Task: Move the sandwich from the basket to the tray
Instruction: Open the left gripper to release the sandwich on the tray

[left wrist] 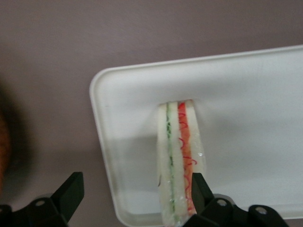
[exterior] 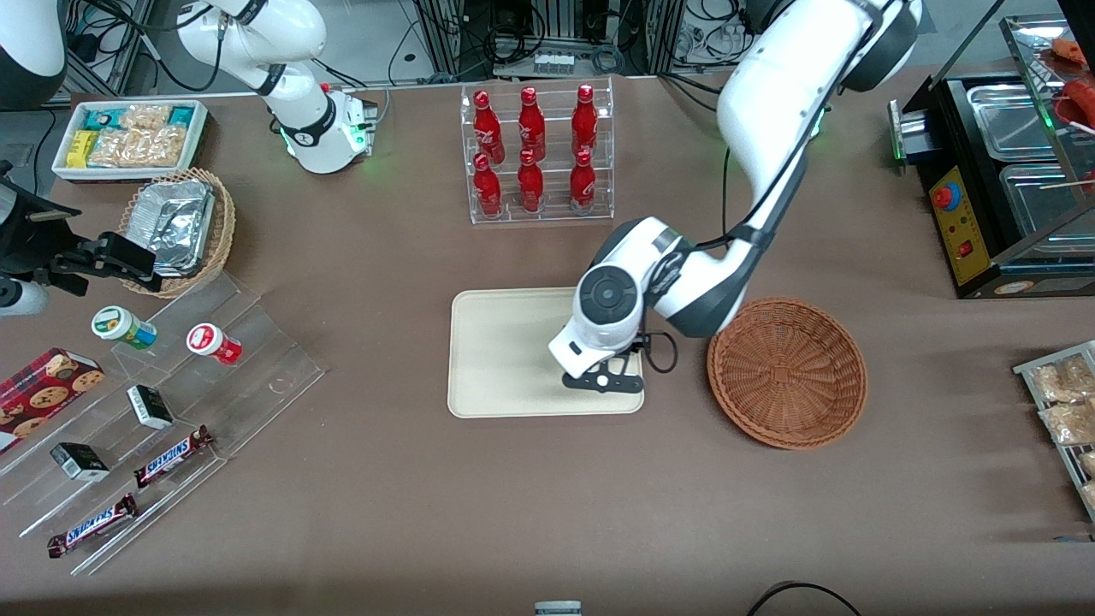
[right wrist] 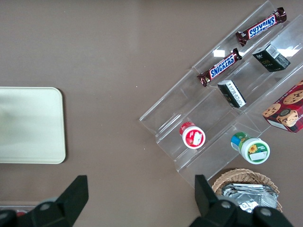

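Sandwich: one, lying on the tray near its corner by the basket.
Gripper: over that corner, fingers wide apart, well above the sandwich.
Lifting away would not drag the sandwich off the low rim.
Count: one tray, one empty basket, six red bottles.

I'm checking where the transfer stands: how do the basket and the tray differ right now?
The basket is round, reddish-brown woven wicker; the tray is a flat cream rectangle with rounded corners. The basket holds nothing visible, while the tray carries the sandwich, lying near a corner. The gripper is open above the tray's edge nearest the basket, its fingers well above the sandwich. Both sit side by side on the brown table.
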Tool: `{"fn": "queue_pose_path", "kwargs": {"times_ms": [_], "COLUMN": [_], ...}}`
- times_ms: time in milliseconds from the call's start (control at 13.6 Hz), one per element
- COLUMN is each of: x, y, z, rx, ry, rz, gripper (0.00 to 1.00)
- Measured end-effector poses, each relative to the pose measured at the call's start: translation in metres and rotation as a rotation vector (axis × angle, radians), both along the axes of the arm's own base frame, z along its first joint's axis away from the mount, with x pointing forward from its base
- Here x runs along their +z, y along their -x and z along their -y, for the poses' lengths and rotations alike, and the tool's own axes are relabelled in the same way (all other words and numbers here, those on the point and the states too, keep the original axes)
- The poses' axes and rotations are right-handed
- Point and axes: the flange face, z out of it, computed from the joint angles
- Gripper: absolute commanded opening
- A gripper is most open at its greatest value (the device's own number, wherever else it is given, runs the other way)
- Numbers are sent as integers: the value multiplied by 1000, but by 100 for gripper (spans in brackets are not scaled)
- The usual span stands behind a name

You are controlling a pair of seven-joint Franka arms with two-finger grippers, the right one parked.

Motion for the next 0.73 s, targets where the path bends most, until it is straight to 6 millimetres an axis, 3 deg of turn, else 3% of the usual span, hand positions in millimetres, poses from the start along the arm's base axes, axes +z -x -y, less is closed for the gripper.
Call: {"fn": "queue_pose_path", "kwargs": {"times_ms": [147,513,733], "x": [22,47,87], "y": [-6,-13,-30], "z": [-15,-20,-51], "rx": [20,31,84], "ry": [-8,-6,-26], "rz": [4,30,78], "gripper": [100,100,100]}}
